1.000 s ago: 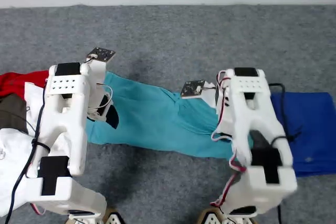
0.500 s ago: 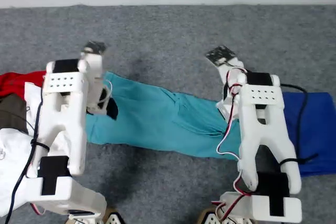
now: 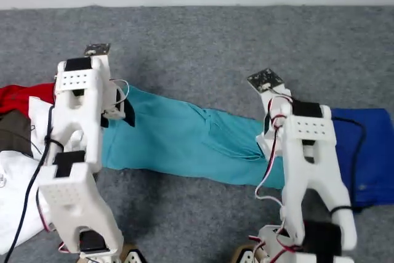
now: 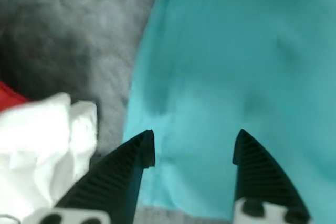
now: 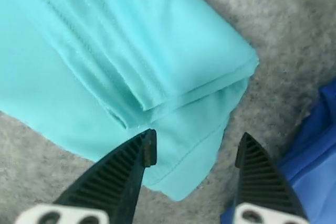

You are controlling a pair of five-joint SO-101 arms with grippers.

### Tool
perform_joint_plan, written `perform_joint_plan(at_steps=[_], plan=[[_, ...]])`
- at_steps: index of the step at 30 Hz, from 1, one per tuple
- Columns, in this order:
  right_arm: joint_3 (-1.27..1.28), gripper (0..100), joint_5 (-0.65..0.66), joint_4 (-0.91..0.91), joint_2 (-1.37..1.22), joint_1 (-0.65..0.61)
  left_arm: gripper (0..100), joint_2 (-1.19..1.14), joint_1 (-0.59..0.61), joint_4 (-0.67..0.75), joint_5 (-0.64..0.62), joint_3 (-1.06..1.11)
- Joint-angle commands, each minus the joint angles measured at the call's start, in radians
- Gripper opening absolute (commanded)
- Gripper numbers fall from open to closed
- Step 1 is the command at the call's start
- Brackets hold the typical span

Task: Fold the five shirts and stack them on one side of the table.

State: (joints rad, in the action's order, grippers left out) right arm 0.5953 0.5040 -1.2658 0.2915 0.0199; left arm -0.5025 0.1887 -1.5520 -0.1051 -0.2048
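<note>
Under the left hand (image 4: 191,148) and right hand (image 5: 197,142), both spread and empty, seeing the grey bench (image 3: 203,35) carrying a long teal shirt (image 3: 178,140); beside the right hand, a blue shirt (image 3: 369,152); beside the left, a white shirt (image 4: 37,129) and red shirt (image 3: 24,95).

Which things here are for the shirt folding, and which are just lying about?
For the job: teal shirt, blue shirt, red shirt, white shirt, dark shirt; left gripper and right gripper, both open over the teal shirt.

Just there: grey mat under everything.
</note>
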Motion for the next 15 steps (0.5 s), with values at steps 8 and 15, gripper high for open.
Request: perform_joint_plan(at_steps=[8,15], plan=[[0.083,24.1,-0.009,-0.005,0.199,0.013,25,-0.204,0.114,-0.052,-0.012,-0.209],[0.083,24.1,-0.009,-0.004,0.202,0.013,24,-0.301,0.015,-0.060,-0.012,-0.219]])
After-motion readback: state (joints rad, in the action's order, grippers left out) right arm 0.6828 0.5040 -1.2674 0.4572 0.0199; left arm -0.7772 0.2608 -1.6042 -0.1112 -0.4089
